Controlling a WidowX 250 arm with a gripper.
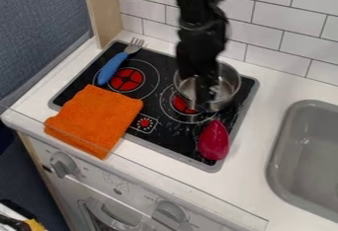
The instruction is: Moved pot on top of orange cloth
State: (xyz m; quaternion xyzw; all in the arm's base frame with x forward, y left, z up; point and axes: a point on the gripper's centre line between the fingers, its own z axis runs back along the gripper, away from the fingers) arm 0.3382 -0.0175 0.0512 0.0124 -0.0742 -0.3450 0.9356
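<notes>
Shiny silver metal pot (230, 83) right under gripper (205, 96); can't tell opening or hold. Orange fabric cloth (94, 119) view-left of gripper. Risk: off-centre rim grip tilts pot, drags cloth.

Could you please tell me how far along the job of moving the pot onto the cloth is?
The cloth lies folded flat, ready. The gripper is down at the pot, though any hold on it is unclear. The pot is over the stove, away from the cloth, so carrying and placing it remain.
</notes>
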